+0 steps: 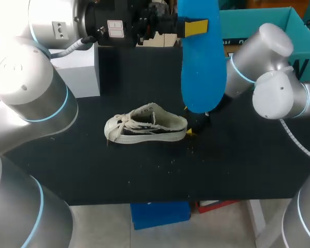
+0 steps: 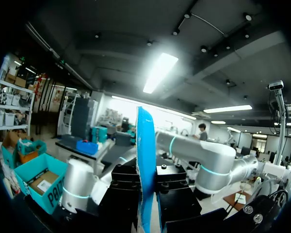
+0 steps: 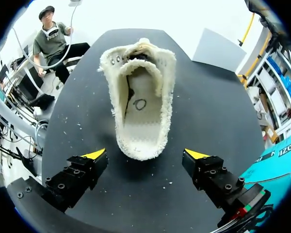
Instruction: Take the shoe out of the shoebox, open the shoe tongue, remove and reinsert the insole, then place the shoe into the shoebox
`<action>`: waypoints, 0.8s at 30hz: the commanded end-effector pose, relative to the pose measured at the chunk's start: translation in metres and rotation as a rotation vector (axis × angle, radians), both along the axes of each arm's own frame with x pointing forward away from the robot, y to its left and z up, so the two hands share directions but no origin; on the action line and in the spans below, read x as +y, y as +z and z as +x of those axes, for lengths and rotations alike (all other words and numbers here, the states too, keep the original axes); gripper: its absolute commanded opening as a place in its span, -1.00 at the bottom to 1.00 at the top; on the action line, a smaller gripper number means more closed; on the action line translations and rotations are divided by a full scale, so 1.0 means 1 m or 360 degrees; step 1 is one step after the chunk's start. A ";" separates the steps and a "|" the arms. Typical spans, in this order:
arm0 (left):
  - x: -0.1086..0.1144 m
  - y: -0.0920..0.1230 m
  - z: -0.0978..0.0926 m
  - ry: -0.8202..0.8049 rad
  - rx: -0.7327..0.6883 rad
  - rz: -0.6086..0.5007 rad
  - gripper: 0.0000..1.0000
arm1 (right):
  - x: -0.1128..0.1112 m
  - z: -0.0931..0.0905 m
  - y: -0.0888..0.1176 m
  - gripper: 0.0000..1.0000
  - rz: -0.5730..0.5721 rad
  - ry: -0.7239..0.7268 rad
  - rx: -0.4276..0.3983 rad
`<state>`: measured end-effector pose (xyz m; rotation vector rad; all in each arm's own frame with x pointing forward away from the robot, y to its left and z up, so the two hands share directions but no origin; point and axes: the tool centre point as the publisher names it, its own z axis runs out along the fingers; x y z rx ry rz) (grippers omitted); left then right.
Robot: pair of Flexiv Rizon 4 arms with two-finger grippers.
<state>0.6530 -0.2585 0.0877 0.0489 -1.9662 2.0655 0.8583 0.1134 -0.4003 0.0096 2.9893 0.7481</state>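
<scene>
A blue insole point(image 1: 202, 62) hangs upright high over the table, and my left gripper point(image 1: 188, 27) is shut on its upper end. In the left wrist view the insole point(image 2: 145, 179) stands edge-on between the black fingers point(image 2: 123, 194). The cream canvas shoe point(image 1: 147, 125) lies on the black table, toe pointing left and tongue pulled open. My right gripper point(image 1: 190, 122) sits low just behind the heel, open. In the right wrist view the shoe point(image 3: 141, 107) lies straight ahead of that gripper point(image 3: 148, 153), its inside bare, with a yellow tip on either side of the heel and touching nothing.
The teal shoebox point(image 1: 258, 20) stands open at the back right, behind my right arm, well behind the right gripper. A white box point(image 1: 77, 72) stands at the back left. Small white crumbs dot the black table point(image 1: 144, 170) around the shoe.
</scene>
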 end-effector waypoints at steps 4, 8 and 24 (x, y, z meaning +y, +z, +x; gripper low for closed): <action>-0.001 0.000 0.000 0.0003 -0.0001 0.0003 -1.00 | 0.010 0.005 0.009 1.00 -0.0235 0.0008 -0.0005; -0.001 0.000 0.000 0.0003 -0.0001 0.0003 -1.00 | 0.012 0.007 0.010 1.00 -0.0330 0.0029 -0.0002; -0.001 0.000 0.000 0.0003 -0.0001 0.0003 -1.00 | 0.024 0.014 0.018 1.00 -0.0688 0.0073 -0.0041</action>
